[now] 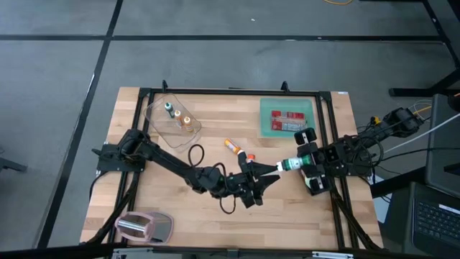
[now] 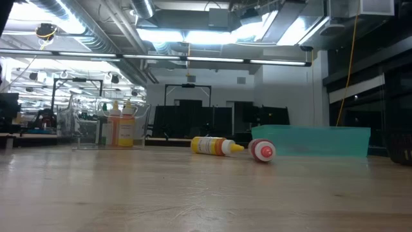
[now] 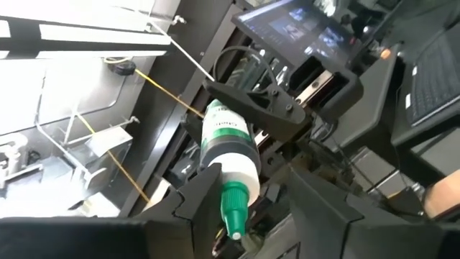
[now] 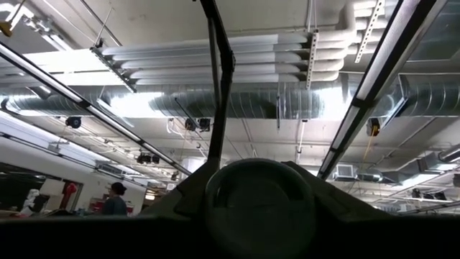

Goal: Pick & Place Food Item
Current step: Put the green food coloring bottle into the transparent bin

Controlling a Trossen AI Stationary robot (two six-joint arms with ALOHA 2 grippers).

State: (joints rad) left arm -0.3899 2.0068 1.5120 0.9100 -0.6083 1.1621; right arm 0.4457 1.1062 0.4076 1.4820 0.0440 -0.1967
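The right gripper [image 1: 300,165] is clamped on the green-capped bottle [image 1: 290,165], cap toward the left gripper [image 1: 267,175], whose spread fingers [image 3: 198,194] flank the cap; close squarely before the right gripper releases

A robotics lab or industrial workshop: bare silver ducts [image 4: 237,97] and strip lights [image 2: 212,33] run across an open ceiling, dark racks [image 2: 193,122] stand behind, cables [image 1: 402,144] trail beside the wooden table [image 1: 180,208], and a laptop [image 1: 435,216] sits nearby.
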